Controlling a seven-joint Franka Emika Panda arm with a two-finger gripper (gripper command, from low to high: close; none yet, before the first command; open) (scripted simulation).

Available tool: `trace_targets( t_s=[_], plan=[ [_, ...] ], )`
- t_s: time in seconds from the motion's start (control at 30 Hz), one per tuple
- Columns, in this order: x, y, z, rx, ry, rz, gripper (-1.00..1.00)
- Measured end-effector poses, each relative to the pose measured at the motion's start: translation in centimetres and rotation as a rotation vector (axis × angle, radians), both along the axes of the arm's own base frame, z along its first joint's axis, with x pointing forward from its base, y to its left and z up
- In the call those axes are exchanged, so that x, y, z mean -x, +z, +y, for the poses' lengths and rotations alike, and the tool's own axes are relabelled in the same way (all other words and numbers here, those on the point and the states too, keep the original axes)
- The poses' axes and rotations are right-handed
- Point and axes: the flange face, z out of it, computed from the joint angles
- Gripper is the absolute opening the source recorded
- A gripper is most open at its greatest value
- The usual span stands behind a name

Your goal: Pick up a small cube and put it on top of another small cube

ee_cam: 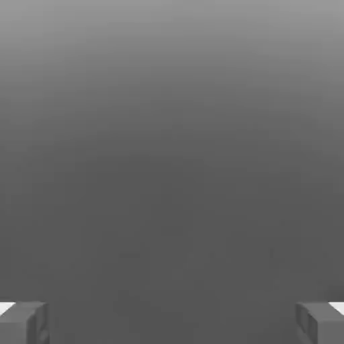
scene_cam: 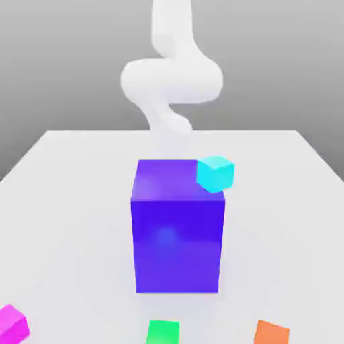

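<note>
My claw (ee_cam: 172,322) stood spread wide and held nothing, its two fingertips (ee_cam: 23,322) parted against blank grey. My arm (scene_cam: 171,80) rose behind the tall blue block (scene_cam: 178,228). The cyan cube (scene_cam: 215,173) sat at that block's far corner on the exterior view's right, apparently resting there. Magenta (scene_cam: 12,324), green (scene_cam: 163,332) and orange (scene_cam: 271,332) cubes lay on the table (scene_cam: 67,201), well apart from my arm, in front of the block.

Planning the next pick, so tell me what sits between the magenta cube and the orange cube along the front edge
In the exterior view, a green cube sits between the magenta cube and the orange cube.
</note>
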Motion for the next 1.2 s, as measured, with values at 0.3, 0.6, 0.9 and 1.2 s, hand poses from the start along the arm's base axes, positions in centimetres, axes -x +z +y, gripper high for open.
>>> trace_targets(
  t_s=[0.3, 0.6, 0.9, 1.2],
  plan=[
    [-9.4, -11.9, -7.3, -0.093, -0.122, 0.216, 0.0],
    [-13.7, -26.2, -15.6, -0.163, -0.281, 0.419, 0.0],
    [-12.6, -41.7, -23.1, -0.199, -0.445, 0.621, 0.0],
    [-10.1, -55.4, -26.6, -0.203, -0.53, 0.72, -1.0]
  ],
)
